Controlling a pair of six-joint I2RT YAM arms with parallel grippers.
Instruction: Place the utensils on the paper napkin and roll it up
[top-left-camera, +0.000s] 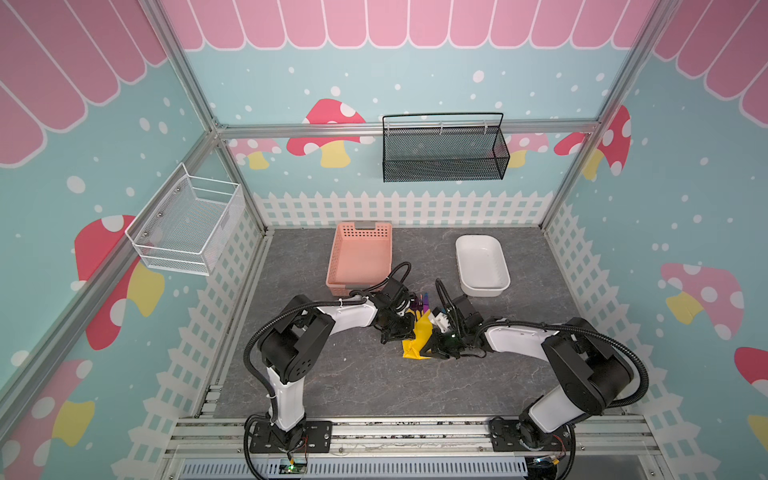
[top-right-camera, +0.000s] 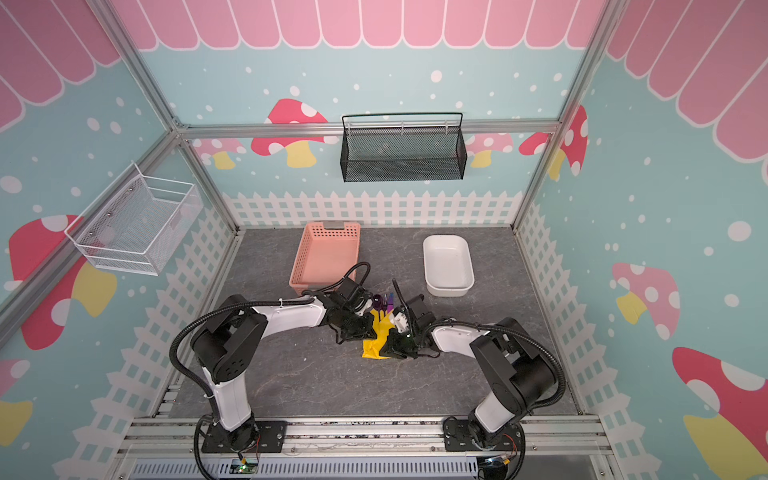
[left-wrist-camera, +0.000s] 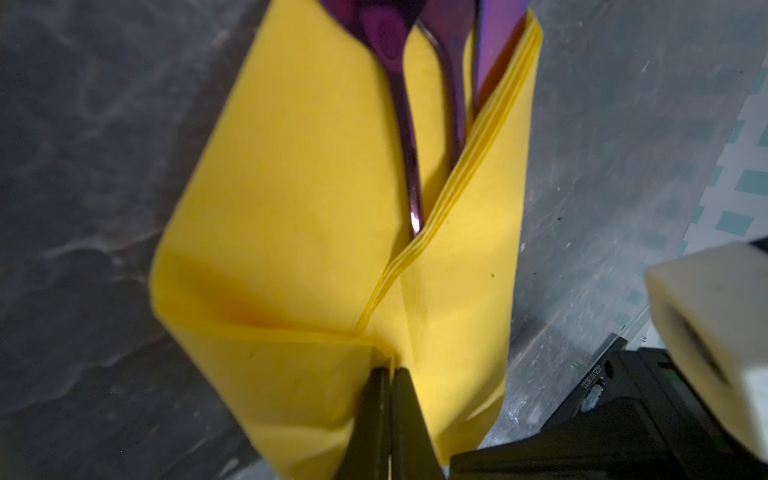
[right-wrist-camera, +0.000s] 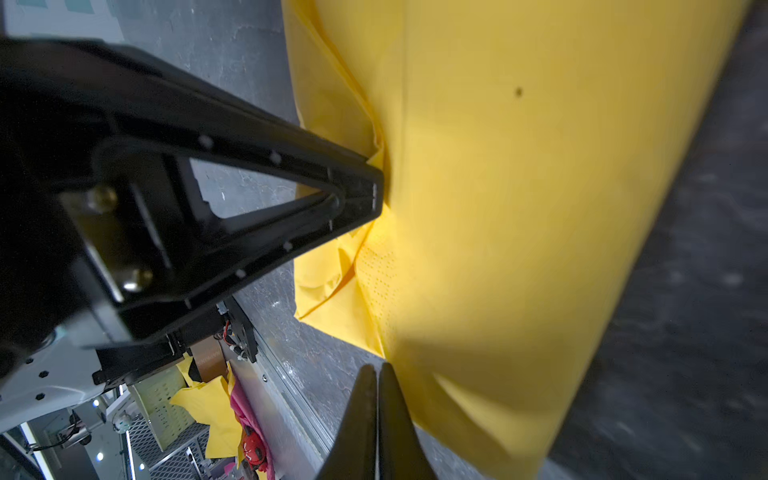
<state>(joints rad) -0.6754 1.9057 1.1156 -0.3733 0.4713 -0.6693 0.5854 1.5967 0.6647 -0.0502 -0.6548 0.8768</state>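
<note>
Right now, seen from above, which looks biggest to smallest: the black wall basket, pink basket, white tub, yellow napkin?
1. black wall basket, though it hangs higher, nearer the camera, so that's unsure.
2. pink basket.
3. white tub, only slightly smaller.
4. yellow napkin, partly hidden.

Bright, even top views; dim wrist views (blurred at edges), shadowed paper napkin (right-wrist-camera: 519, 208).

Utensils (top-left-camera: 420, 300) in the napkin (top-left-camera: 417, 338), before basket (top-left-camera: 338, 257) and tub (top-left-camera: 482, 286).
</note>
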